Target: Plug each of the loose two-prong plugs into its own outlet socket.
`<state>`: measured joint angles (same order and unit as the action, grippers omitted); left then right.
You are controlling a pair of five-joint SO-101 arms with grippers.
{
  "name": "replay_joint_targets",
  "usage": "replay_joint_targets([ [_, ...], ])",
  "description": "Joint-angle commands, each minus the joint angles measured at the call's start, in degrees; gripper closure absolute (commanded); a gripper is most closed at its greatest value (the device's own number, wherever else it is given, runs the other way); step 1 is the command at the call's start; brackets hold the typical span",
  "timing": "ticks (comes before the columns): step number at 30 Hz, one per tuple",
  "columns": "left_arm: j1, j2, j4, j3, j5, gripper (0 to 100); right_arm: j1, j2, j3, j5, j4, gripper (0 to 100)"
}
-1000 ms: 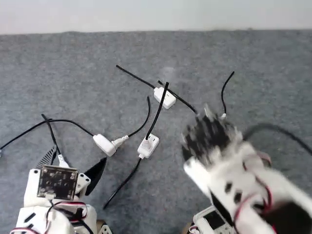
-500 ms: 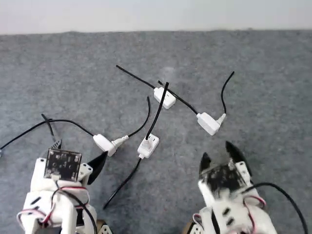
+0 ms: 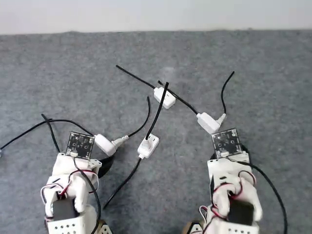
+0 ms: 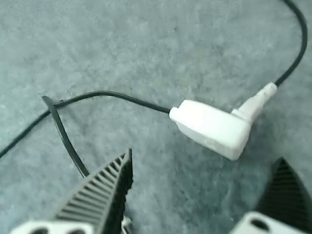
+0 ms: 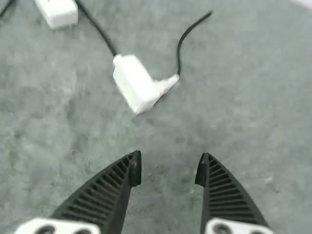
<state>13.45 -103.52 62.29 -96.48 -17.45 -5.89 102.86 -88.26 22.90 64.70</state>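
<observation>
The left gripper [image 4: 204, 178] gapes wide, ribbed black fingers [image 4: 109, 187] before a smooth white blocky socket [image 4: 209, 127] (plug [image 4: 256, 100] seated) on nubby grey carpet [image 4: 122, 44]. The right gripper [image 5: 169, 168] stands parted near a second socket [image 5: 135, 89]

You've got soft, even light across the whole grey bench [image 3: 73, 63], with no hard beam from any side. Just ahead of your left fingers [image 4: 109, 187], the white plug body [image 4: 209, 127] drops only a faint, diffuse shadow onto the bench along its near edge. Beyond your right fingers [image 5: 122, 183], the second plug body [image 5: 135, 88] glows bright, its top face nearly washed out. Both pairs of fingers are dark, yet their ribs read clearly. Far past them, the pale wall strip [image 3: 156, 14] is the brightest patch.
</observation>
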Motion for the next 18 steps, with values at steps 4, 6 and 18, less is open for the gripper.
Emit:
replay_joint_targets([
  [4,-0.44,-0.62,0.26,0.13,1.67,59,-0.75,-0.57,-8.26,-0.70,-8.40,80.9],
  [6,-0.44,-0.62,1.67,0.13,4.66,59,-0.57,-0.57,-8.26,-0.70,-7.52,80.9],
  [18,0.53,-0.62,10.11,0.13,8.00,59,7.52,-0.57,-8.35,1.05,9.80,80.8],
])
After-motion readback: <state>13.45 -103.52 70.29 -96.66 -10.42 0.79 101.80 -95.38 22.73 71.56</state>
